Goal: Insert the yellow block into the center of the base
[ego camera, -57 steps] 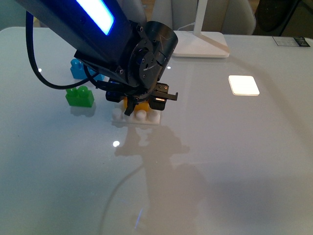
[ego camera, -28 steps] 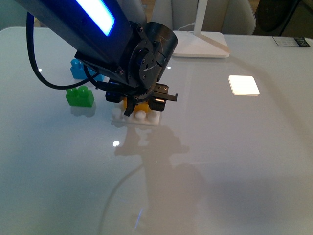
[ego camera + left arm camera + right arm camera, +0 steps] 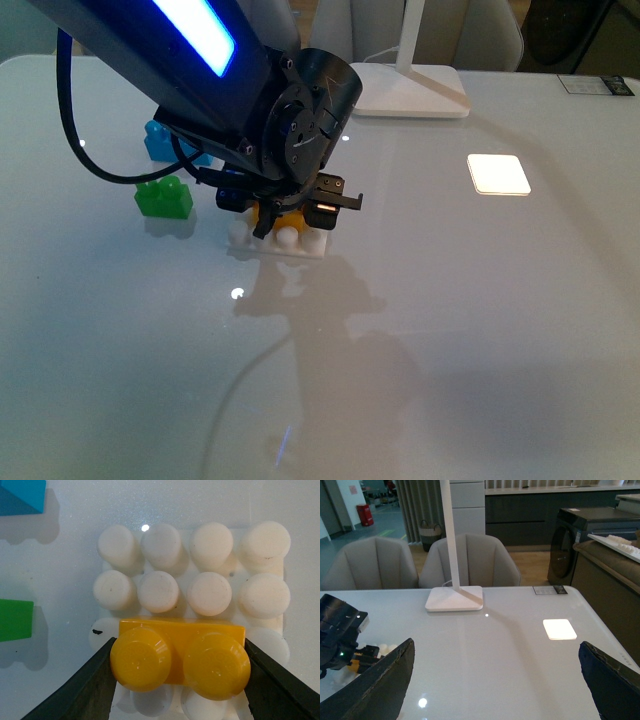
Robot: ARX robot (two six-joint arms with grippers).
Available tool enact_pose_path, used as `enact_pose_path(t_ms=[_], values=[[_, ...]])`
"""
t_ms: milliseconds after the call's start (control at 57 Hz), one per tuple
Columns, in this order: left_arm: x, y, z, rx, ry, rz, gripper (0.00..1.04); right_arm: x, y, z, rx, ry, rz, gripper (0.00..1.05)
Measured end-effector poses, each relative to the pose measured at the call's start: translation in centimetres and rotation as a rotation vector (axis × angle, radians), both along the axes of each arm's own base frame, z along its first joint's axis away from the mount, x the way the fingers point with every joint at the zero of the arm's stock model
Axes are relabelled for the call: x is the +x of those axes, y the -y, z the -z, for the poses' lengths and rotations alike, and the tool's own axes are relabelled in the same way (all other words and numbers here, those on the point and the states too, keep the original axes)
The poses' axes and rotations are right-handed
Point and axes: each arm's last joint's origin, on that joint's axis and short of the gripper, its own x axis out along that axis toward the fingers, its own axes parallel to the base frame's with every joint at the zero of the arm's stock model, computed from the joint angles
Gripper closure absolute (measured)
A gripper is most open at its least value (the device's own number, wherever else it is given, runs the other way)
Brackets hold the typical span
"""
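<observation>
**Desk:** Little had shifted over the last second, then?

**Photographer:** Almost nothing. Seen from the front, the left gripper [image 3: 290,212] sat a touch lower against the base [image 3: 278,240] than it had a second before; the green brick [image 3: 164,197], the blue brick [image 3: 160,140] and the lamp foot [image 3: 410,92] lay where they had been.

**Desk:** Where was the yellow block?

**Photographer:** The yellow block [image 3: 180,655] was clamped between the left gripper's [image 3: 179,677] two black fingers [image 3: 82,690], one pressing on each short end, studs up. It lay over the third row of the base's [image 3: 262,565] white studs, spanning the two middle columns, with two full rows of studs clear beyond it. Whether it was pressed fully home could not be told from the wrist camera.

**Desk:** And the surroundings?

**Photographer:** From that same camera, edges of the green brick [image 3: 15,620] and blue brick [image 3: 22,495] showed beside the base, apart from it. On the white table [image 3: 480,330] a bright square patch of light [image 3: 498,173] glowed well away from the work.

**Desk:** The right arm?

**Photographer:** The right gripper's [image 3: 495,677] dark fingers [image 3: 382,685] stood wide apart above bare table, holding nothing, with the lamp foot [image 3: 454,599] and light patch [image 3: 559,629] ahead of them.
</observation>
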Motion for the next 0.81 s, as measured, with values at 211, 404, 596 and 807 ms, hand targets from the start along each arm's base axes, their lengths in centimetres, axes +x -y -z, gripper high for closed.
enact_pose_path(t_ms=[211,404,596,807], values=[[0.0,0.0,0.1,-0.016,-0.011,0.012,0.28,0.0,0.0,0.0,0.0,0.0,0.0,0.09],[-0.3,-0.1,0.0,-0.038,-0.021,0.024,0.07,0.0,0.0,0.0,0.0,0.0,0.0,0.09],[-1.2,-0.4,-1.0,-0.061,-0.024,0.031,0.07,0.0,0.0,0.0,0.0,0.0,0.0,0.09],[-2.0,-1.6,-5.2,-0.132,0.043,0.012,0.07,0.0,0.0,0.0,0.0,0.0,0.0,0.09]])
